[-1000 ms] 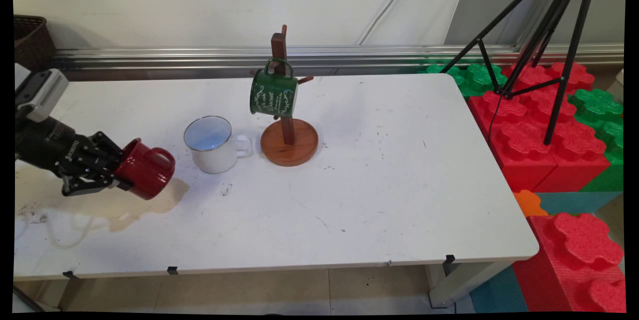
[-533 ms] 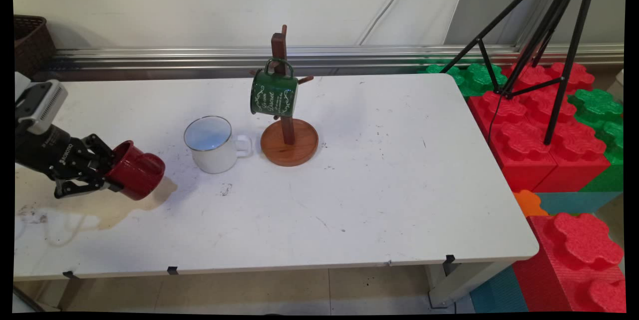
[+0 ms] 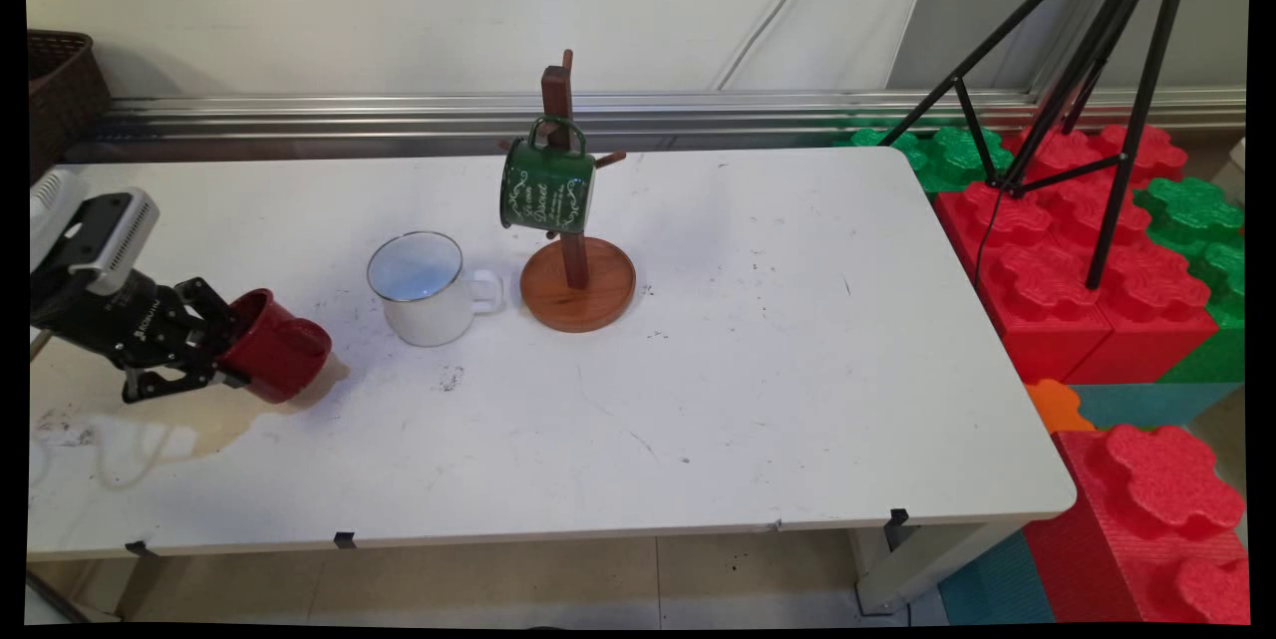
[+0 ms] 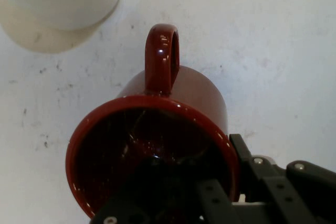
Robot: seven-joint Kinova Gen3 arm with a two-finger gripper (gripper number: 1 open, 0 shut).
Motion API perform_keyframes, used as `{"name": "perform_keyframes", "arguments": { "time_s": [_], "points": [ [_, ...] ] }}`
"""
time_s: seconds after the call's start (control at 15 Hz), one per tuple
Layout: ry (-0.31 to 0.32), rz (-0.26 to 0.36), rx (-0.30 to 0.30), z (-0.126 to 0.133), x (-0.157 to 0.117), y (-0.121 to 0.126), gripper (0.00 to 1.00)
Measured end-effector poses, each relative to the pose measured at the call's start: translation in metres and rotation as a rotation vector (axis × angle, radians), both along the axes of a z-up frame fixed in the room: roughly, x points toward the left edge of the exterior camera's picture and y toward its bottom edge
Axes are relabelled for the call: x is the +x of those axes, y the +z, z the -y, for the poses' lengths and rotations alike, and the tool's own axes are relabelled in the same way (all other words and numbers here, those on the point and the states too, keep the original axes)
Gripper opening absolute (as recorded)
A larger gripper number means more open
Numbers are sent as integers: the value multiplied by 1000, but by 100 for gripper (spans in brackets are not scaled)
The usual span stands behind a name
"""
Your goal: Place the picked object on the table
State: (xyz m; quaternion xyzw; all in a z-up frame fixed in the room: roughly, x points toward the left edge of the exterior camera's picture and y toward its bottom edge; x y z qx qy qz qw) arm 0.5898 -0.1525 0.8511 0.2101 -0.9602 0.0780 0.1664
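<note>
near the table's (image 3: 758, 340) left side the gripper (image 3: 221, 360) pinches the tilted red mug's (image 3: 274, 358) rim just above the surface, beside the white mug (image 3: 424, 290); lowering slowly and level seems wisest.

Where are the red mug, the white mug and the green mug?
red mug (image 4: 157, 59), hand view, on its handle.
white mug (image 3: 427, 312), main view, on its side wall.
green mug (image 3: 543, 188), main view, on its lettered side.
</note>
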Motion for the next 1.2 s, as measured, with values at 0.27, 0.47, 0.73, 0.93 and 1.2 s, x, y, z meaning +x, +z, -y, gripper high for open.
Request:
{"name": "perform_keyframes", "arguments": {
  "time_s": [0.27, 0.47, 0.73, 0.93, 1.2],
  "points": [
    [-2, 20, -3, 3, -1, -9, 0],
    [-3, 30, -6, 5, -3, -16, 0],
    [-5, 36, -8, 9, -4, -22, 100],
    [-22, 34, -12, 22, -12, -25, 100],
    [-8, 23, -17, 24, -13, -27, 100]
  ]
}}
